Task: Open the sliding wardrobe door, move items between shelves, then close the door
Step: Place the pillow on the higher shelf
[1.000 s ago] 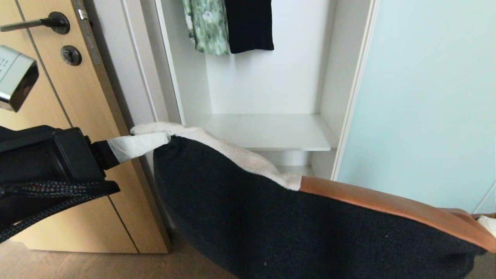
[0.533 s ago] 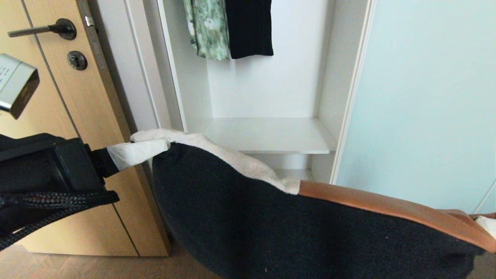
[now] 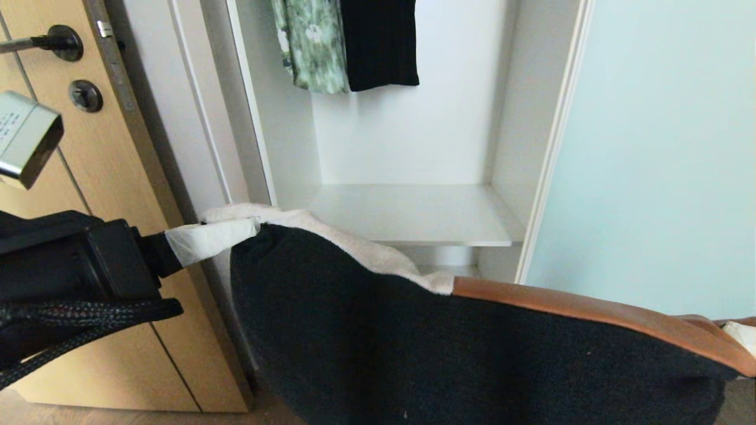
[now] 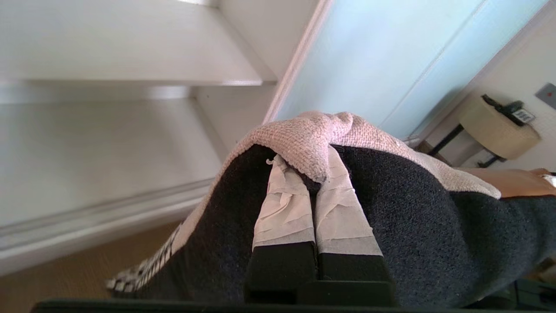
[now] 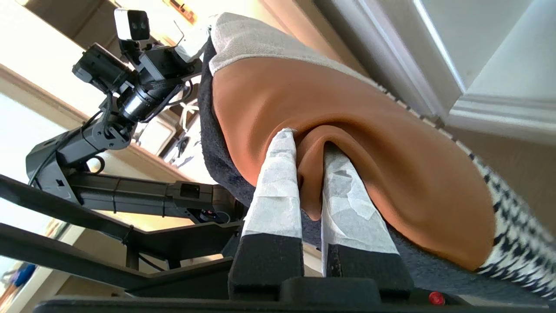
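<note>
A silver box on the left arm (image 3: 26, 139) carries small dark print, too small to read; no other writing can be made out. The stack of folded clothes (image 3: 449, 354) hangs in the air just in front of the open wardrobe, stretched between two arms: a wide black knit piece below, a beige towel-like layer and a rust-orange layer along its top edge, and a houndstooth edge showing in the wrist views. The left claw (image 3: 251, 226) reaches level from the black left arm toward the wardrobe's left post, its taped fingers (image 4: 286, 204) clenched on the beige and black corner of the stack. The right claw (image 5: 304, 174) is off the head view's lower right edge; its wrist view shows its taped fingers pinching a fold of the rust-orange cloth. Behind the stack, the white shelf (image 3: 413, 215) inside the wardrobe is bare, and the stack's beige corner sits just in front of and slightly below the shelf's left front edge, not touching it as far as can be seen. Above the shelf hang a green floral garment (image 3: 310, 44) and a black garment (image 3: 378, 41). The frosted aqua sliding wardrobe door (image 3: 655, 153) stands to the right of the shelf, slid aside. A tan wooden door (image 3: 88, 177) with a black handle stands to the left of the wardrobe.
</note>
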